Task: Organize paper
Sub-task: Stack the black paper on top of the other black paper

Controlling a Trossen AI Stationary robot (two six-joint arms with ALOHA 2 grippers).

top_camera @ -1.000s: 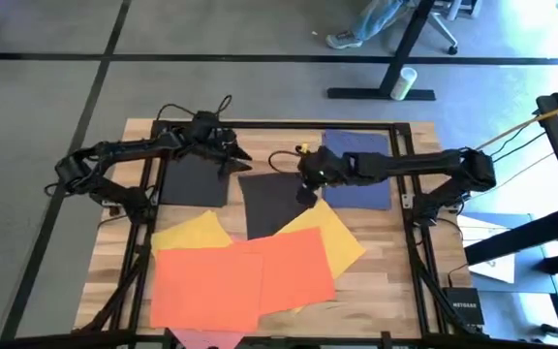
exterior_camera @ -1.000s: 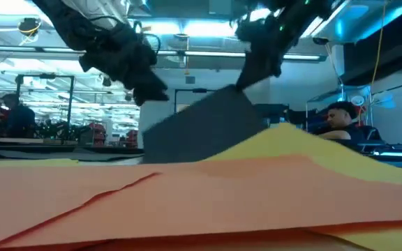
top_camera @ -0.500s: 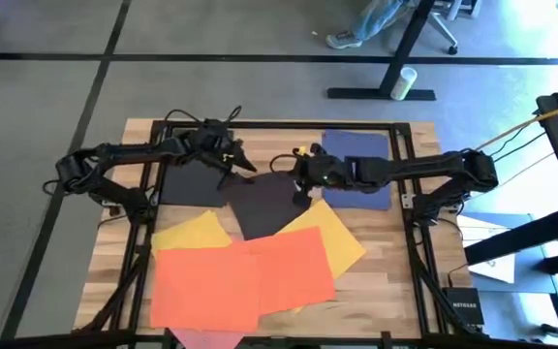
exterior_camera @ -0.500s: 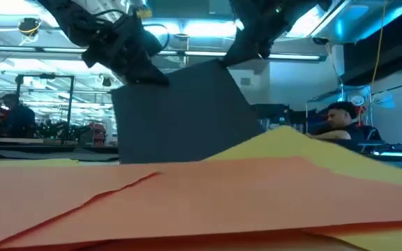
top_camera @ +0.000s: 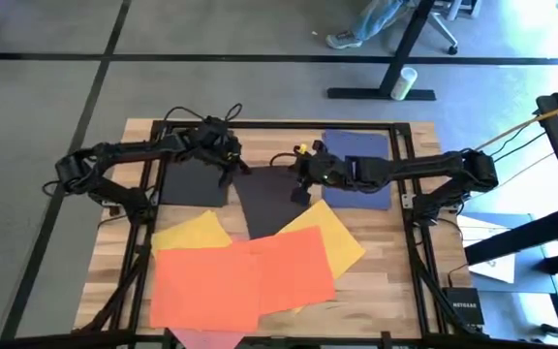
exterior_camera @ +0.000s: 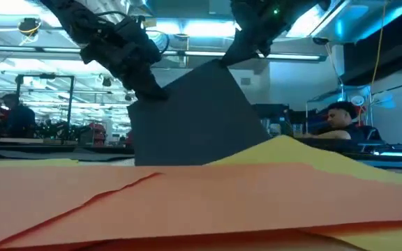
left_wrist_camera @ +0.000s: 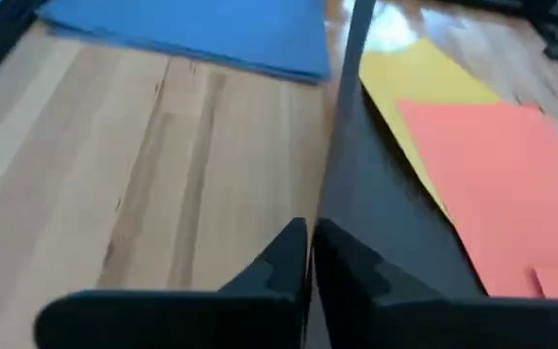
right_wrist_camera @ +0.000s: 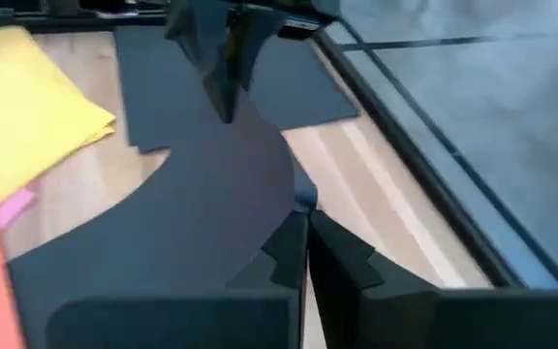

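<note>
While both tools pinch it | black sheet (top_camera: pixel 263 202) lifted, bowed | left tool (top_camera: pixel 229 165) | right tool (top_camera: pixel 298 189)

Wooden table (top_camera: pixel 376 286): black sheet (top_camera: pixel 194 181), navy sheet (top_camera: pixel 361 165), yellow sheets (top_camera: pixel 332 233), orange-red sheets (top_camera: pixel 240 276) lying flat.

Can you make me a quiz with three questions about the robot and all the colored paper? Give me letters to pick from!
1. Where is the blue paper?
A. under the right arm
B. on the floor
C. on top of the orange paper

2. What color is the sheet both hands lift?
A. pink
B. black
C. yellow

3. How is the lifted sheet?
A. flat on the table
C. torn in two
B. raised and tilted

Answers:
1 A, it lies on the table beneath the right arm.
2 B, the left hand and right hand pinch a black sheet.
3 B, it stands up above the orange paper.
</note>
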